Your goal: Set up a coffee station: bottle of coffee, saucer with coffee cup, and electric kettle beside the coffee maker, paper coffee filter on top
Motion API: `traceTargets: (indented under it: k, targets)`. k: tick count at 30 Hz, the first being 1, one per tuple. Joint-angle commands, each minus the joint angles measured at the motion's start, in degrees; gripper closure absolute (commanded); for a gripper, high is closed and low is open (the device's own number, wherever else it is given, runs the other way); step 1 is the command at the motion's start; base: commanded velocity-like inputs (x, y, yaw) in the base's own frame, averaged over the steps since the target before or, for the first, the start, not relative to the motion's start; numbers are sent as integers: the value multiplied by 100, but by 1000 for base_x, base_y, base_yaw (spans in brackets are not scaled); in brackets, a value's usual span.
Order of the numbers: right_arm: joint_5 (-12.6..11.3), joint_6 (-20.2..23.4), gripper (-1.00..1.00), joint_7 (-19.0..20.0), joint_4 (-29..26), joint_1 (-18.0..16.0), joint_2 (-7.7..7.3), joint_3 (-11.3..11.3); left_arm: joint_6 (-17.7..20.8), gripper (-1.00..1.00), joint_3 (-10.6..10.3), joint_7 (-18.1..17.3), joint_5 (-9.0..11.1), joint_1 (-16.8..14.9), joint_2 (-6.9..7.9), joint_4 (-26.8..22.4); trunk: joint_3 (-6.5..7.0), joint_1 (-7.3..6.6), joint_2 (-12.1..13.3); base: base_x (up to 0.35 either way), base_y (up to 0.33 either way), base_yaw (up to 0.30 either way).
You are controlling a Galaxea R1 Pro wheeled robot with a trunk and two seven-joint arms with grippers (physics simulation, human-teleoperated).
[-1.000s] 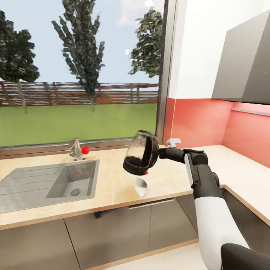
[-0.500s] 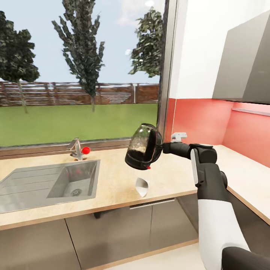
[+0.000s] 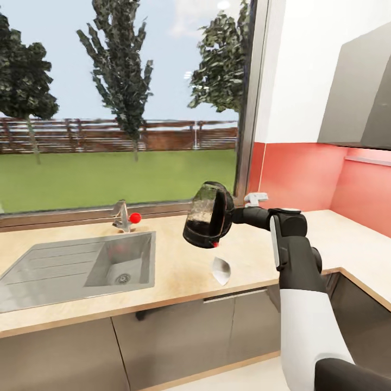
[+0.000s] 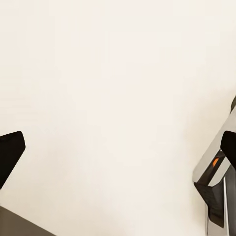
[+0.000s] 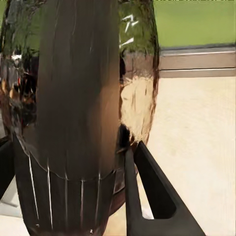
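I have the electric kettle [image 3: 208, 215] in my right gripper [image 3: 232, 215], the jaws pinching its black handle side, and it hangs in the air above the counter [image 3: 174, 266], tilted a little so its dome leans right toward the gripper. The glass is dark, glossy and see-through, with a black base and a small red mark low down. In the right wrist view the kettle [image 5: 73, 113] looms close, its smooth curved glass streaked with reflections, and one black finger [image 5: 157, 196] lies along its side.

Below the kettle, near the counter's front edge, the small white paper coffee filter [image 3: 220, 270] lies on the light wood-grain slab. To the left sits a brushed steel sink [image 3: 81, 266] with a tap [image 3: 124, 217] bearing a red knob. My left gripper [image 4: 118, 162] has its jaws spread wide before a plain pale surface.
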Motion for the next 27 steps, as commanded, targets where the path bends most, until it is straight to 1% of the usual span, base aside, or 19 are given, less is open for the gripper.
traceTargets:
  k: [1,5,15,18,27]
  targets:
    - [27,22,100,55,-15,-4,10,-13,-2,-100,9,-4,5,4,0,-10,-1,2,-5,0,290,0]
    - [35,33,100,53,-125,-4,16,-13,-2,-100,9,-4,4,4,0,-6,-1,2,-5,0,290,0]
    - [19,74,100,53,-150,39,23,-13,-2,-100,9,-4,2,5,0,-12,-1,2,-5,-2,296,0]
    - [18,138,100,58,-150,40,20,-13,-2,-100,9,-4,1,4,0,-9,-1,2,-5,-71,299,0]
    - [9,149,100,54,-127,40,17,-13,-2,-100,9,-4,-3,5,0,-11,-1,2,-5,-125,299,0]
